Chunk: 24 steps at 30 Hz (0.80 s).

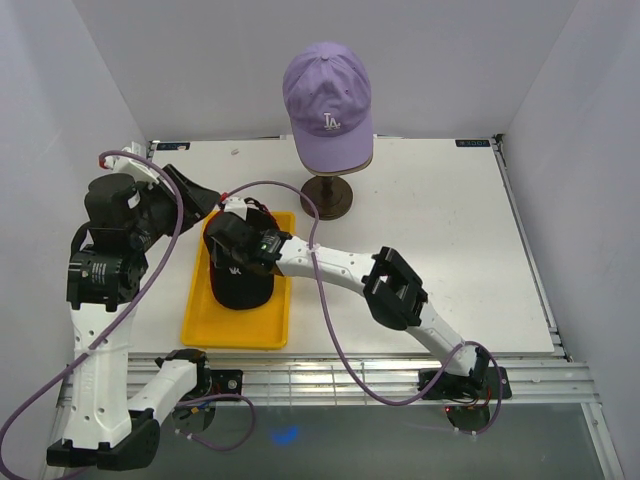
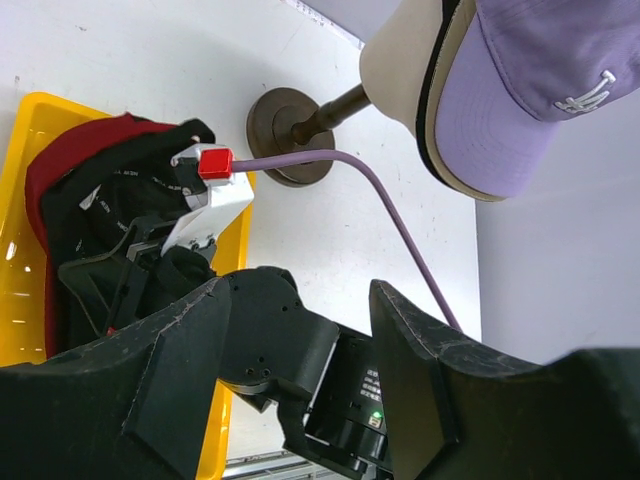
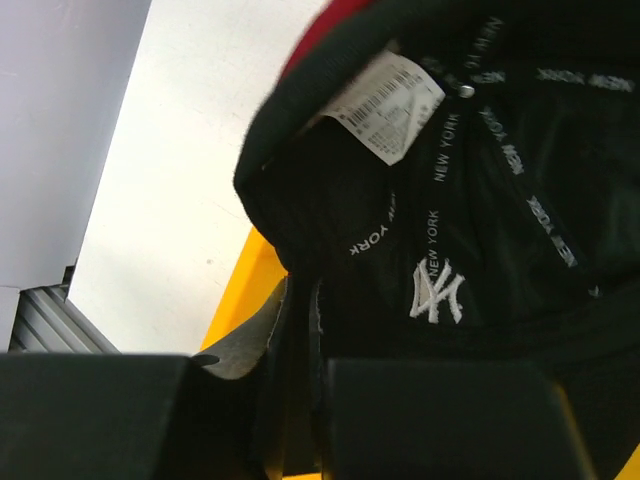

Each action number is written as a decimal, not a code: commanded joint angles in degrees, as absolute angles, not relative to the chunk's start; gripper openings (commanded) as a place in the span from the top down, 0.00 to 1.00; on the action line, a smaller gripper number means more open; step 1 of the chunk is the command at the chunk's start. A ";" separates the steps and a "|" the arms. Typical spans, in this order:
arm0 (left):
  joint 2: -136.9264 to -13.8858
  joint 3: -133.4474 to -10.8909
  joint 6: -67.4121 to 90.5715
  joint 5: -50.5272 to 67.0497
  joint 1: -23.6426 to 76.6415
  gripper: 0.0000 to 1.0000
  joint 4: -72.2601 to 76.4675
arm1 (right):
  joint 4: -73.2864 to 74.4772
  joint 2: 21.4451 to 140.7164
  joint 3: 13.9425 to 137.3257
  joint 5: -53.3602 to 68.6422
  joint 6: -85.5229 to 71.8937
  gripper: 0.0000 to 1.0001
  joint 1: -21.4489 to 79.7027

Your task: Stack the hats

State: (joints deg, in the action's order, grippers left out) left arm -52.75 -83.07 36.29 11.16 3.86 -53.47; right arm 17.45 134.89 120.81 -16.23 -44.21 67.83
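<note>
**A thin pinch on soft fabric, with a long way to carry**

Nearest the arm bases, the yellow tray [image 1: 235, 330] holds the black NY cap [image 3: 480, 250], which lies over the dark red cap [image 2: 60, 170]. The right gripper [image 3: 290, 400] is closed on a fold of the black cap's edge. Its lining tape and label face the wrist camera. The bite looks shallow, so the fabric could slide out on the lift, or the cap could hang limp and twist so that it lands crooked on the stack. The red cap is touching the black one, so it may be dragged up too and then drop on the table or over the tray rim.

Further back on the left, the left gripper [image 2: 300, 300] stands wide apart and holds nothing. It is aimed toward the right arm's wrist. If both arms move at once, they could collide.

The purple cable [image 2: 400, 220] runs past the dark stand [image 1: 327, 195], and a swing could snag it.

Farthest away, the lavender cap [image 1: 328, 95] sits on the mannequin head [image 2: 400, 70]. A push from the side there could tip the stand or knock that cap askew.
</note>
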 commanded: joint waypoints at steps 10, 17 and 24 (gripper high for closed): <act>-51.59 -81.74 36.30 12.13 3.87 0.32 -50.54 | 17.31 124.82 116.90 -19.34 -42.10 0.92 67.94; -51.15 -80.51 37.44 13.35 3.78 0.31 -48.78 | 16.71 118.75 112.78 -19.34 -41.13 0.92 68.55; -49.57 -77.52 38.85 15.56 3.78 0.27 -45.35 | 13.02 111.28 104.70 -16.53 -42.89 0.92 68.47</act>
State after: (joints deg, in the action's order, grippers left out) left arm -50.94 -78.15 38.00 13.85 3.86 -48.03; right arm 18.85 116.64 107.39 -17.43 -41.95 68.18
